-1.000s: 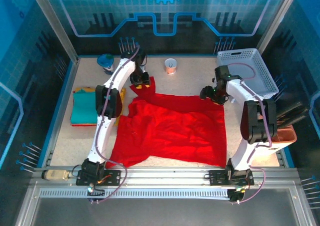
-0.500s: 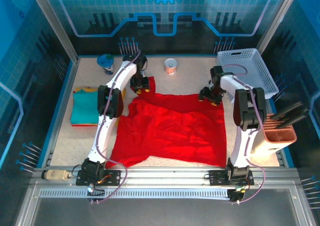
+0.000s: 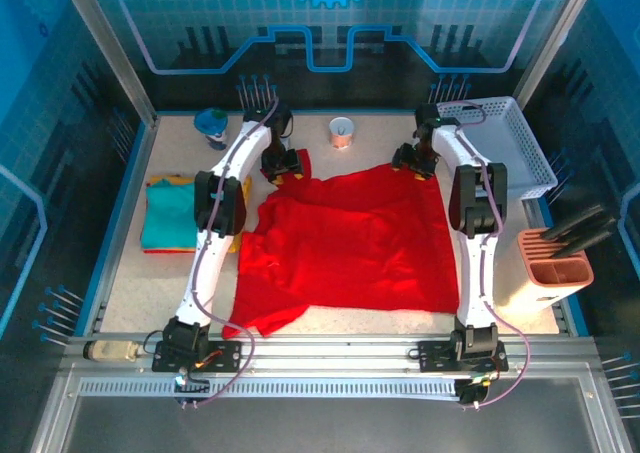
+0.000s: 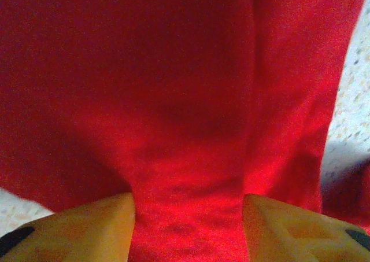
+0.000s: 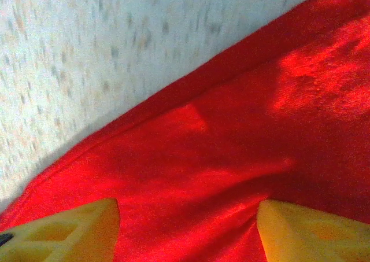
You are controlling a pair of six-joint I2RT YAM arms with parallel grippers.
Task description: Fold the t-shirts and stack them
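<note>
The red t-shirt [image 3: 350, 243] lies spread across the middle of the table, wrinkled, its near left corner jutting toward the front edge. My left gripper [image 3: 281, 165] rests on its far left sleeve. In the left wrist view the left gripper [image 4: 188, 227] is open, its yellow fingers [image 4: 92, 227] standing apart with red cloth [image 4: 185, 100] between them. My right gripper [image 3: 413, 160] sits at the shirt's far right corner. The right gripper [image 5: 188, 230] is also open, down on the cloth [image 5: 231, 158] beside its hem. A folded teal t-shirt [image 3: 165, 218] lies on a yellow-orange one [image 3: 168, 181] at the left.
A white lattice basket [image 3: 505, 138] stands at the far right. A small cup [image 3: 342, 131] and a blue container [image 3: 211, 125] sit along the back edge. An orange holder [image 3: 555, 263] with black tools is at the right. Bare table shows in front of the shirt.
The right gripper moved toward the back and the shirt's far right corner went with it, stretching the cloth. The left gripper's jaws widened and it stayed at the far left sleeve.
</note>
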